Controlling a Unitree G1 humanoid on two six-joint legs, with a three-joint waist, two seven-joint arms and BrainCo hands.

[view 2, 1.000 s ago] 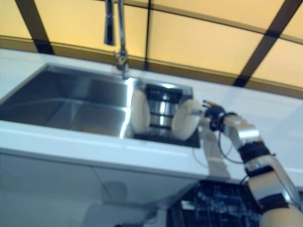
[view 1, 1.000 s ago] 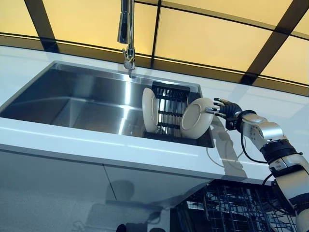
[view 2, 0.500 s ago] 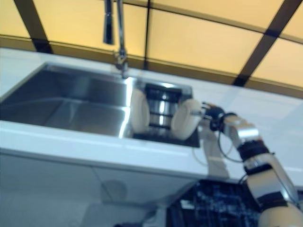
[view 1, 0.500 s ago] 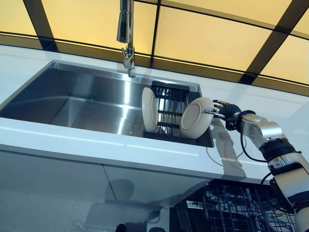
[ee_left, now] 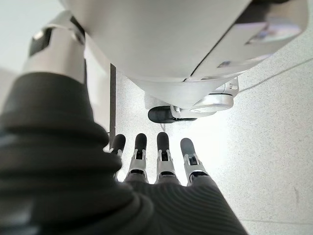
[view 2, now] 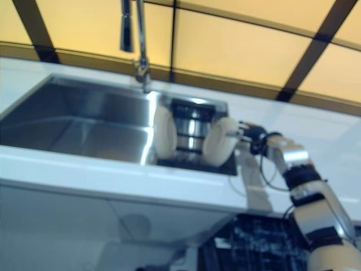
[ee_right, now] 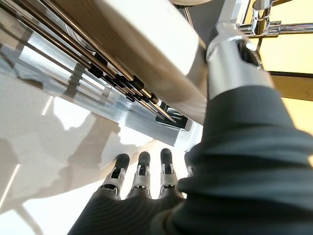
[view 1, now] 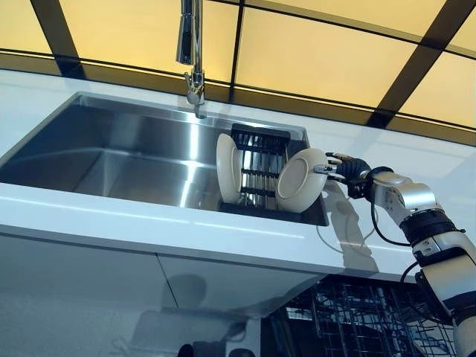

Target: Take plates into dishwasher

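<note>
Two cream plates stand in a black dish rack (view 1: pixel 256 141) at the right end of the steel sink (view 1: pixel 111 149). The left plate (view 1: pixel 229 168) is upright. The right plate (view 1: pixel 300 181) leans toward the sink's right wall. My right hand (view 1: pixel 348 168) reaches in from the right at this plate's rim. In the right wrist view its thumb (ee_right: pixel 230 54) rests against the plate (ee_right: pixel 146 34), while its fingers (ee_right: pixel 142 171) are straight and apart from it. My left hand (ee_left: pixel 161 156) hangs over the floor with straight fingers and holds nothing.
A chrome faucet (view 1: pixel 192 44) rises behind the sink. A white counter (view 1: pixel 149 223) runs along the sink's front. The dark wire rack of the dishwasher (view 1: pixel 357 320) shows below the counter at the lower right.
The whole picture has shifted slightly, so the camera moved. The right hand and the leaning plate stay where they were.
</note>
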